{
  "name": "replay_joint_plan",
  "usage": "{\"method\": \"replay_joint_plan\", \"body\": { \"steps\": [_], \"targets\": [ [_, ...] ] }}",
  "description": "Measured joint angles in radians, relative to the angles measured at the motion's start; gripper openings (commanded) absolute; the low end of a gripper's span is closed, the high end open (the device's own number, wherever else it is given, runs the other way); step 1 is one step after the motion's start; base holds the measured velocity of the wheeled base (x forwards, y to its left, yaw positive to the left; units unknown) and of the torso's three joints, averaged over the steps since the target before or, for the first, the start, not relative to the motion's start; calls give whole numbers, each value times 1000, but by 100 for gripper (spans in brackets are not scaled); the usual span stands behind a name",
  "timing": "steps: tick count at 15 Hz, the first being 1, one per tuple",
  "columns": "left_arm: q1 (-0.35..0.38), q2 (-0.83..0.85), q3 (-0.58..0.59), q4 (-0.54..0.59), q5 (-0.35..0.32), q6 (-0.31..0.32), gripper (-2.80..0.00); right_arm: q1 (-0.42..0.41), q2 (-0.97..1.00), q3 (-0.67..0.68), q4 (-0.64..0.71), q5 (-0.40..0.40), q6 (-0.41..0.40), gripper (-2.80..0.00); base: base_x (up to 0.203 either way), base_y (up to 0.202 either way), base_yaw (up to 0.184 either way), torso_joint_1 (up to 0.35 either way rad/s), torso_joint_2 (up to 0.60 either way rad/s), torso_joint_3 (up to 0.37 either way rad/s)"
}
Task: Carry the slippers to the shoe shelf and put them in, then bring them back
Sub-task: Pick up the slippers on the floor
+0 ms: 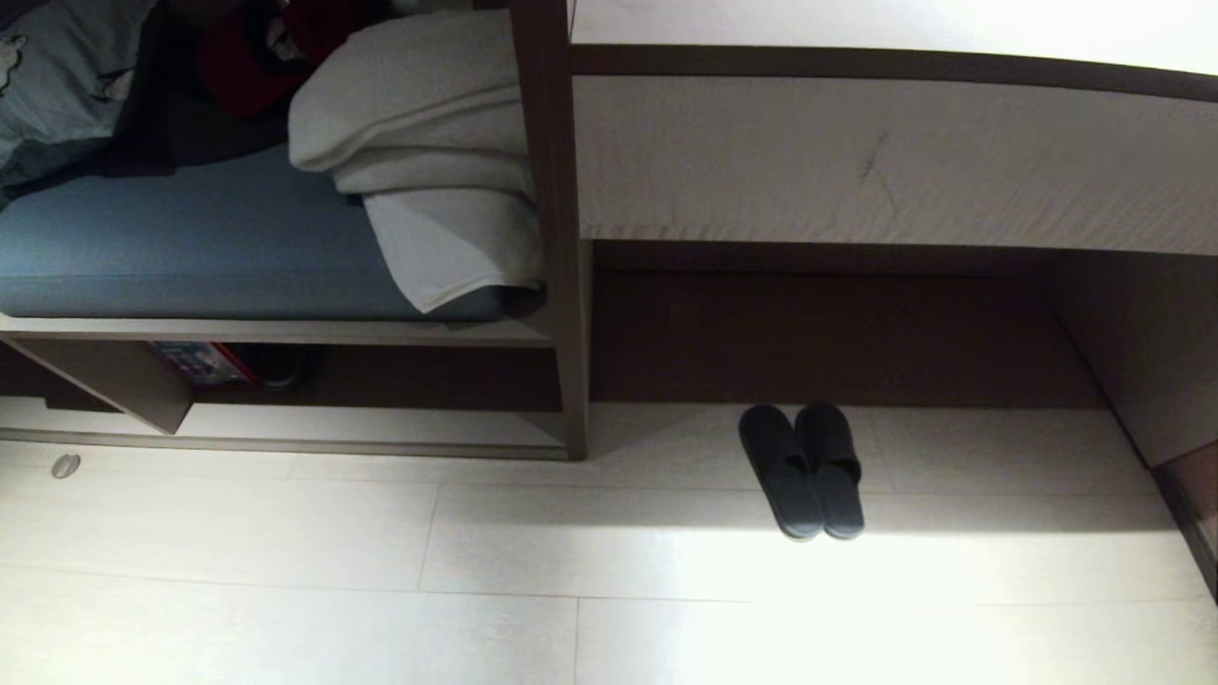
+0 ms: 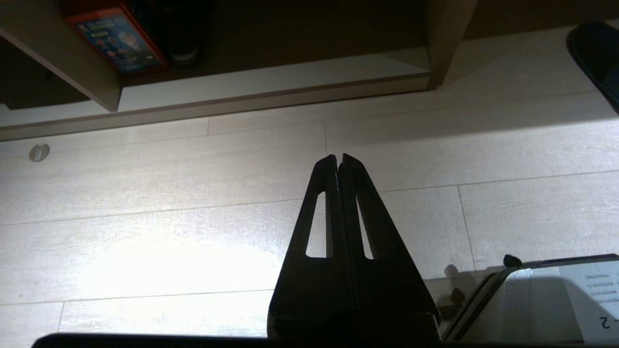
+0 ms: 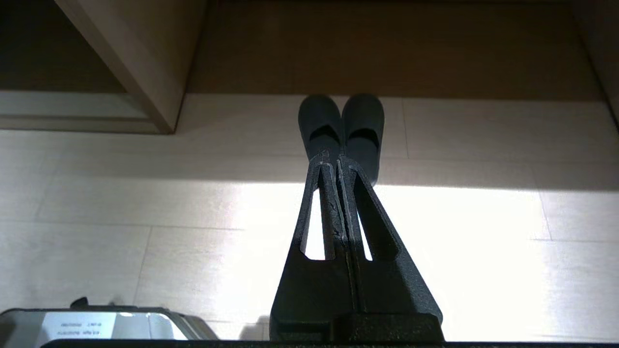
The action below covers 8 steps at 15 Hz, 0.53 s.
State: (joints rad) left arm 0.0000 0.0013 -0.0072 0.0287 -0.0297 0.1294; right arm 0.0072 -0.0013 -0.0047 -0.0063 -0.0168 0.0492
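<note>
The slippers (image 1: pixel 802 471) lie side by side, touching, on the pale floor (image 1: pixel 285 571), toes toward the dark desk recess (image 1: pixel 818 333) and right of the shoe shelf (image 1: pixel 285 433). The left gripper (image 2: pixel 339 157) hangs above bare floor in front of the shelf, jaws pressed together, holding nothing. The right gripper (image 3: pixel 337 159) points at the slippers from above, jaws likewise pressed together and empty, touching nothing
</note>
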Motion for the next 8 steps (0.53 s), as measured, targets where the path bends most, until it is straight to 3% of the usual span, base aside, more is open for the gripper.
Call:
{"method": "replay_joint_plan", "body": {
  "steps": [8],
  "targets": [
    [0,0,-1,2,1,0,-280,0,0,0,0,0,-1,-280,0,0,0,2,4,-197]
  ]
}}
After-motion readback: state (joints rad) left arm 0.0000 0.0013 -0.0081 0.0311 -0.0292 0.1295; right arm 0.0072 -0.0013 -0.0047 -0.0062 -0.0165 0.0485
